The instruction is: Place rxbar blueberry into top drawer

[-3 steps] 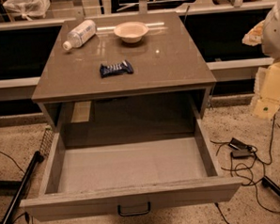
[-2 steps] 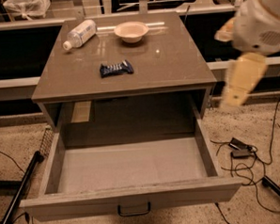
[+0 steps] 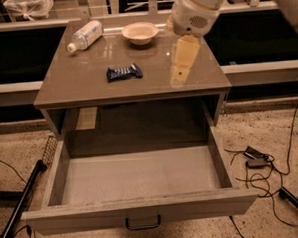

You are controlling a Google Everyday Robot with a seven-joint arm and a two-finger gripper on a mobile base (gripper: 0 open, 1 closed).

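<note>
I hover the hand (image 3: 182,64), grip unclear, at upper centre near the bar (image 3: 124,72), ready for pickup toward the open drawer (image 3: 139,211).

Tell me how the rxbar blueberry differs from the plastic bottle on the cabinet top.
The rxbar blueberry is dark navy and flat; the bottle is pale and rounded. The rxbar blueberry lies mid-top, the bottle at the back left. Both lie on the cabinet top, untouched; the pincer hangs over its right side.

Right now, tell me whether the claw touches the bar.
Apart. The camera view shows bare tabletop between the bar and the claw, which is right of it.
</note>
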